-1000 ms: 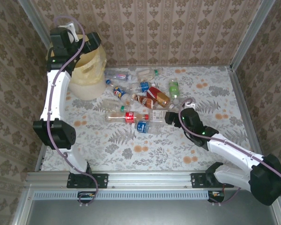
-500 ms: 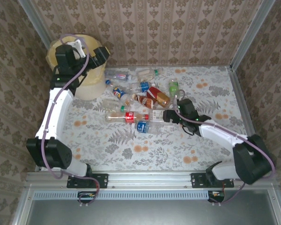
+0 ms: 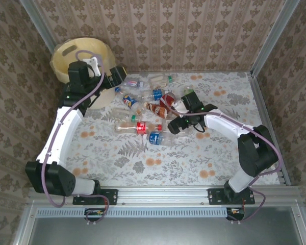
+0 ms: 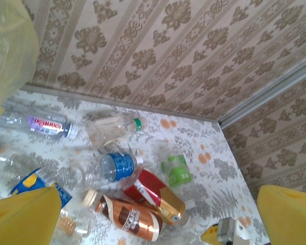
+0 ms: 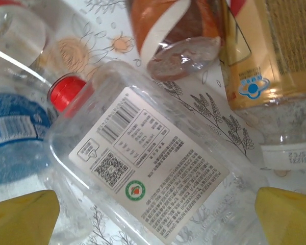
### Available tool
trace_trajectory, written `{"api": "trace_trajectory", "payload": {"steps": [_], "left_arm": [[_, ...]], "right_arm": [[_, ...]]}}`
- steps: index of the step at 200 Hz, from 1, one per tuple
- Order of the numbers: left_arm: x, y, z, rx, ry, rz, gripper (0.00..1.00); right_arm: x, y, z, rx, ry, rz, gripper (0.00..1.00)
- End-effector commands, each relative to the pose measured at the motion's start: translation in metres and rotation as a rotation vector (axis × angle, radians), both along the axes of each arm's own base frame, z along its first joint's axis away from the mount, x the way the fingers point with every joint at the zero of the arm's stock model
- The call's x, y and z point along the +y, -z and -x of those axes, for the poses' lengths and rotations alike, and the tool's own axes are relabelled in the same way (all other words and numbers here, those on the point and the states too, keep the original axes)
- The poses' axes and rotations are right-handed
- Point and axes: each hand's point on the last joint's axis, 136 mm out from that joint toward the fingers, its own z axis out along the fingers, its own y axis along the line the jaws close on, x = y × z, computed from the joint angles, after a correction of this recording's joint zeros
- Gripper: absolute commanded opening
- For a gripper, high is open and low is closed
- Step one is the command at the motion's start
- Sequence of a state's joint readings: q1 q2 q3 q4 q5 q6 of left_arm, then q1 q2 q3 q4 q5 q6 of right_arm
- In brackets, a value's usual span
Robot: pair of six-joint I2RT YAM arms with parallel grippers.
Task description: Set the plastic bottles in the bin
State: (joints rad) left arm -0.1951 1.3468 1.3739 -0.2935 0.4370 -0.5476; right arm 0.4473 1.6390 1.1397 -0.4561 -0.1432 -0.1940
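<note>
At the middle of the counter (image 3: 143,163), the right gripper (image 3: 174,124) hangs spread wide over a clear bottle with a white printed label (image 5: 153,178), among the scattered plastic bottles (image 3: 157,109). Beside the cream bin (image 3: 66,51) in the far-left corner, the left gripper (image 3: 116,77) hovers, likewise spread and empty.

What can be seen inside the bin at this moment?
In the top view the bin shows a pale inner wall and one handle cut-out, with no bottle visible. The left arm covers its near side and lower part, so bottles lying there cannot be ruled out.
</note>
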Motion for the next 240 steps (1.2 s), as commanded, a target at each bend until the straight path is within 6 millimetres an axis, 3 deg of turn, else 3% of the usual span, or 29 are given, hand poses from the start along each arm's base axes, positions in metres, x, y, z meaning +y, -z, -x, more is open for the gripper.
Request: {"api": "trace_trajectory", "payload": {"steps": [1, 85, 118, 164, 214, 240], "left_arm": [[0.005, 0.001, 0.013, -0.03, -0.004, -0.039, 1.0], [0.024, 0.018, 0.024, -0.003, -0.076, -0.126, 1.0], [0.032, 0.021, 0.028, -0.001, -0.102, -0.159, 1.0], [0.039, 0.026, 0.029, 0.005, -0.126, -0.166, 1.0], [0.035, 0.032, 0.021, 0.02, -0.116, -0.144, 1.0], [0.03, 0.034, 0.015, 0.034, -0.099, -0.128, 1.0]], "right_arm": [[-0.01, 0.011, 0.02, 0.046, -0.233, 0.142, 1.0], [-0.03, 0.021, 0.003, 0.097, -0.512, 0.375, 1.0], [-0.027, 0.027, -0.008, 0.11, -0.56, 0.402, 1.0], [-0.023, 0.051, -0.013, 0.066, -0.541, 0.41, 1.0], [-0.049, 0.076, 0.019, 0.146, -0.452, 0.449, 0.99], [-0.066, 0.077, 0.034, 0.17, -0.401, 0.463, 0.99]]}}
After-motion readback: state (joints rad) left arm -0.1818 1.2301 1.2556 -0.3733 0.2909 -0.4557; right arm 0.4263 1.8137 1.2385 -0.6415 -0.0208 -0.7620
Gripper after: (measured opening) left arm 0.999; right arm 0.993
